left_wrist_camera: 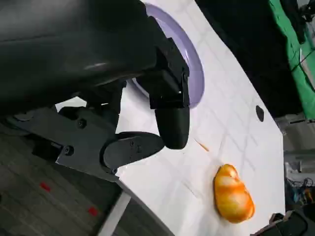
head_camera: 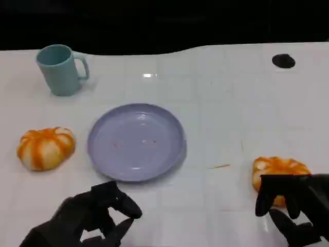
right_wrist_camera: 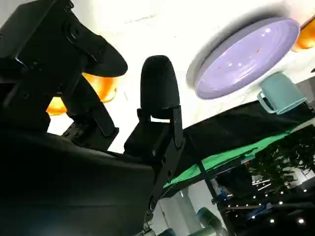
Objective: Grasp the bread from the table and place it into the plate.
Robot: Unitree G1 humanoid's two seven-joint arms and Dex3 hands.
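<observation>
Our right hand [head_camera: 293, 206] has its fingers [head_camera: 267, 198] closed, draped just over the near edge of the bread [head_camera: 280, 170], not yet gripping. The plate [head_camera: 136, 141] sits slightly left. Our left hand [head_camera: 90, 218] hangs closed, holding nothing.

Both hands [head_camera: 95, 216] are black, with rounded, glossy fingers [left_wrist_camera: 172, 125].

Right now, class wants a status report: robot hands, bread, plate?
Left robot hand closed, idle. Right robot hand closed at right bread, not gripping. Plate bare. Nothing blocking.
</observation>
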